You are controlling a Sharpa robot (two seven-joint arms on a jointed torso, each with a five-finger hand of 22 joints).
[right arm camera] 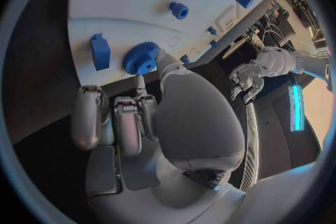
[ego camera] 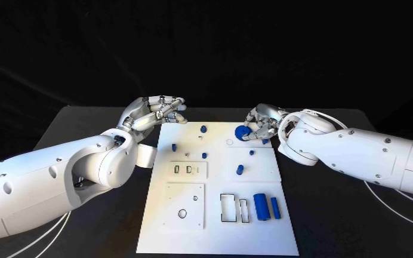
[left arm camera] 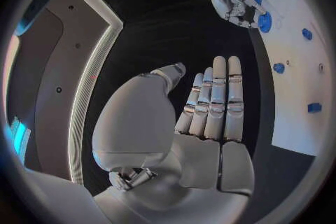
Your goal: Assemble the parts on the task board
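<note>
The white task board (ego camera: 219,228) lies lengthwise in the middle of the table. My right hand (ego camera: 262,122) is at the board's far right corner and pinches a blue gear (ego camera: 242,132) just over the board. The right wrist view shows the gear (right arm camera: 140,59) between thumb and fingertip, next to a blue block (right arm camera: 100,50). My left hand (ego camera: 159,112) hovers off the board's far left corner. Its fingers (left arm camera: 217,98) are partly curled and hold nothing. Small blue pegs (ego camera: 203,129) (ego camera: 173,147) (ego camera: 240,169) stand on the board.
Two long blue pieces (ego camera: 260,205) (ego camera: 276,208) lie near the board's right edge, beside rectangular slots (ego camera: 228,207). A raised white plate (ego camera: 188,169) with small slots sits on the board's left half. Black table (ego camera: 103,210) surrounds the board.
</note>
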